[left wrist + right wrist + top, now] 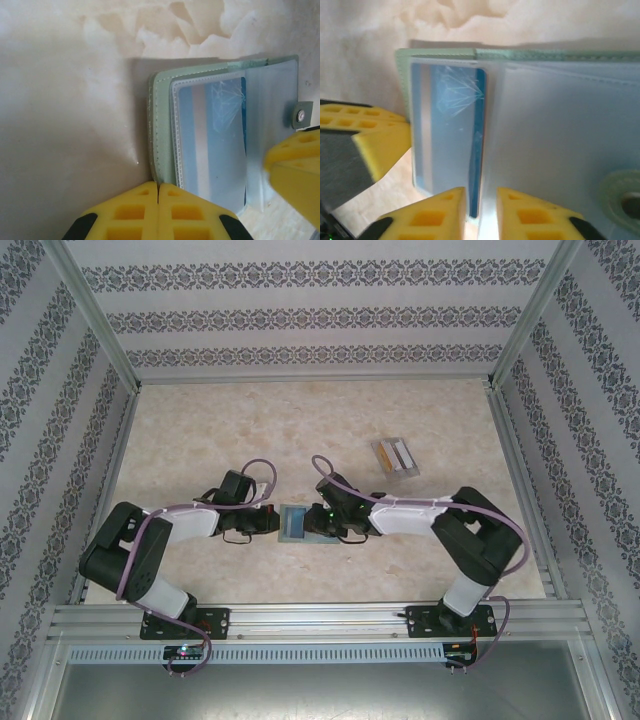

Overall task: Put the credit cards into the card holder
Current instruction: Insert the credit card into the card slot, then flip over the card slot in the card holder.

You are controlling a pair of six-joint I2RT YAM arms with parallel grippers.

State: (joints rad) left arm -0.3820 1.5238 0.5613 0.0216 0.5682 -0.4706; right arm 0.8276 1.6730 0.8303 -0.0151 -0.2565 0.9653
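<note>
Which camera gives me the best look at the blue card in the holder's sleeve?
Left wrist: the blue card lies almost whole under the clear sleeve of the open card holder. Right wrist is closer but its yellow fingers hide the card's lower end. Top external gives a tiny blue patch.

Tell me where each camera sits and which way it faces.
Top: above, behind the bases, looking down on the table; left arm, right arm, holder between them.
Left wrist: on the left arm, looking down past the shut left gripper at the open holder.
Right wrist: on the right arm, looking down past the right gripper, fingers astride the edge of the card.
Shared: both wrist views show the same blue card.
</note>
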